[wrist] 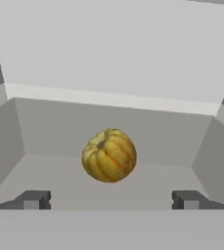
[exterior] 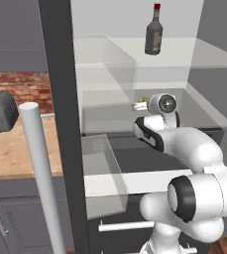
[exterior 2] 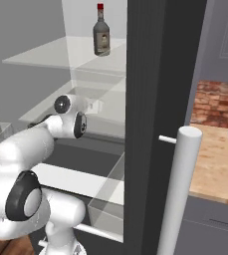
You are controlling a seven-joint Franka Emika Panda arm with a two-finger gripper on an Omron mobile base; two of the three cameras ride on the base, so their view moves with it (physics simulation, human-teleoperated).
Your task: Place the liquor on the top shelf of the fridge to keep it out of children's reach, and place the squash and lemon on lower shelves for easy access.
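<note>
Step in hand: squash (wrist: 109, 155) placement. The squash sits inside the fridge (exterior: 60, 124), ahead of the end effector (wrist: 108, 200), whose jaws stand wide apart, gripping nothing. The liquor (exterior: 154, 31) stands on the top shelf (exterior: 100, 49). Next: retract clear of the fridge, then fetch the lemon

No legible text anywhere.

liquor (exterior: 154, 33): upright on top shelf (exterior: 110, 47) | squash (wrist: 109, 155): ribbed yellow-orange, lower fridge (exterior: 60, 124) compartment
</note>
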